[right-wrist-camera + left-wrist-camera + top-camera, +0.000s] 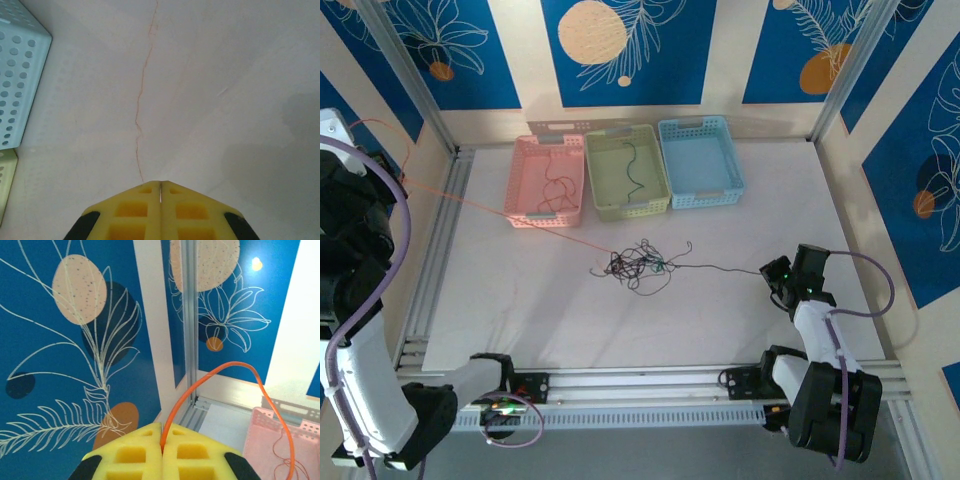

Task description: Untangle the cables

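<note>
The cables (638,265) lie in a dark knotted clump of red, green and black strands at the middle of the table. One orange-red cable (490,210) runs taut from the clump up to my left gripper (338,128), raised high at the far left. Its yellow pads (135,452) are shut on this orange cable (235,365), which arcs out from between them. A thin dark cable (720,268) stretches right from the clump to my right gripper (772,270), low over the table. There the thin cable (138,125) ends under the shut pads (185,215).
Three baskets stand in a row at the back: pink (545,218) with a cable inside, green (630,208) with a black cable, and blue (705,195). The blue basket (20,75) and green basket (5,175) are left of the right gripper. Frame posts stand at the corners.
</note>
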